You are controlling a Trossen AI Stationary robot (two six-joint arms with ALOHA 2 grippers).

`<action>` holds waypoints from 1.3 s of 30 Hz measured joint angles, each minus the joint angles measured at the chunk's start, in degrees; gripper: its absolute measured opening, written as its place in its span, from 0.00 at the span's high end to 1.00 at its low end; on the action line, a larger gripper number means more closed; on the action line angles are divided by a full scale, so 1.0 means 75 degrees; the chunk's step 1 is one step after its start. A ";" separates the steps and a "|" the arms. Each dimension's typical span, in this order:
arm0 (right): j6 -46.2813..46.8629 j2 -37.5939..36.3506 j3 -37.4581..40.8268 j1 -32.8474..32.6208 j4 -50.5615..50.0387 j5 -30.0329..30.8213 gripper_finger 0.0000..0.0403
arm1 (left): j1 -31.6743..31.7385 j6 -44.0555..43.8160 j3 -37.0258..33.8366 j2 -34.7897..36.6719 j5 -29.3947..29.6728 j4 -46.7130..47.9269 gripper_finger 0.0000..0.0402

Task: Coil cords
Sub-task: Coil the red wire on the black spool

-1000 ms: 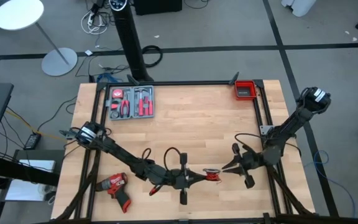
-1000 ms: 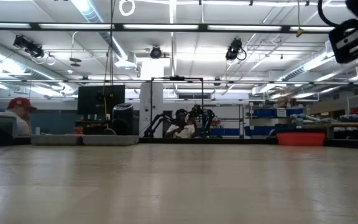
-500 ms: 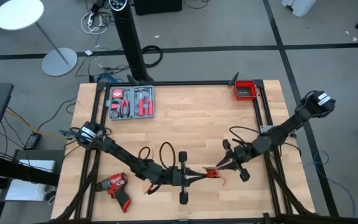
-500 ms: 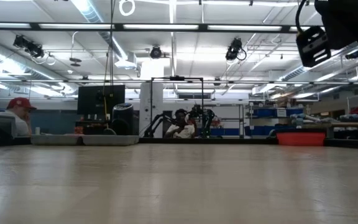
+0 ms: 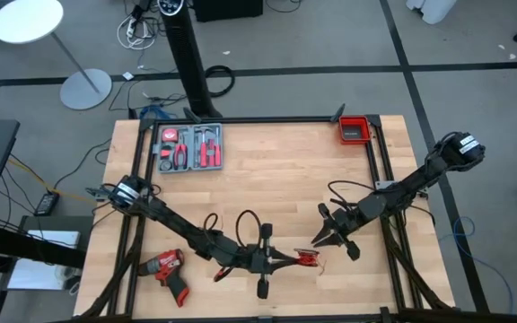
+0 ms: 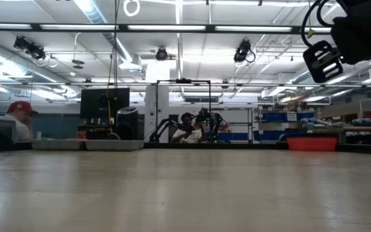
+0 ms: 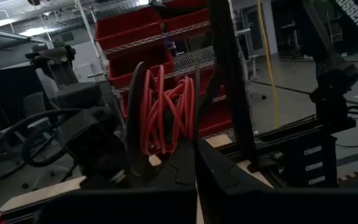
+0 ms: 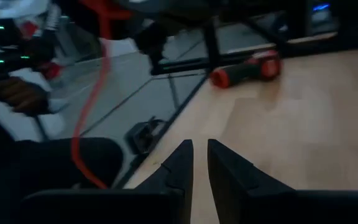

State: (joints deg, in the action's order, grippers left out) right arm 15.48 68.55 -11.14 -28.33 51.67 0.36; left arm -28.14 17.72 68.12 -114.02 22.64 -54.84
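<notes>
Plenty of bare wooden table (image 5: 276, 179) to work over, with both arms reaching in toward its near edge. Off to the far left corner, a grey tool case (image 5: 189, 148); at the far right corner, a small red bin (image 5: 354, 130); near the front left, a red drill (image 5: 167, 267) lying on its side, well apart from the action. Closer in, the left gripper (image 5: 293, 260) clamped on the red wire (image 7: 166, 109), already wound into a tight bundle of loops standing between its fingers. Just beside it, the right gripper (image 8: 199, 163), fingers drawn to a narrow slit with nothing visible between them, pointing at the bundle. From the right wrist view, one loose red strand (image 8: 98, 74) hanging free of the coil. No sure sign of the black cable anywhere. Judged as mid-task: first cord mostly coiled, tail yet to be tucked, second cord not started. Likely trouble: missing so thin a strand with so narrow a slit, or snagging a wound loop instead and pulling the bundle apart; tugging hard against the left grip and springing the coil loose; knocking the two grippers together at such close quarters.
</notes>
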 joint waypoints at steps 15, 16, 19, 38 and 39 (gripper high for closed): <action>0.0590 -0.0006 0.0000 0.0112 0.0031 -0.1412 0.71 | 0.0017 -0.0201 0.0000 0.0383 0.0316 0.1283 1.00; 0.0591 -0.0006 0.0000 0.0108 0.0017 -0.1503 0.70 | 0.0020 -0.0206 0.0000 0.0445 0.0322 0.1383 1.00; 0.0595 -0.0006 0.0000 0.0095 0.0005 -0.1606 0.68 | 0.0017 -0.0221 0.0000 0.0510 0.0410 0.1419 1.00; 0.0483 0.0610 0.0000 0.0212 0.0051 -0.1367 0.69 | 0.0017 -0.0202 0.0000 0.0512 0.1116 0.1568 1.00; 0.0462 0.0637 0.0000 0.0232 0.0106 -0.1367 0.70 | 0.0017 -0.0203 0.0000 0.0511 0.1119 0.1579 1.00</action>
State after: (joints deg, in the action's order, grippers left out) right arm 18.95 73.34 -11.14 -26.58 52.46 -9.89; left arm -28.01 16.20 68.12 -110.18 31.03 -43.00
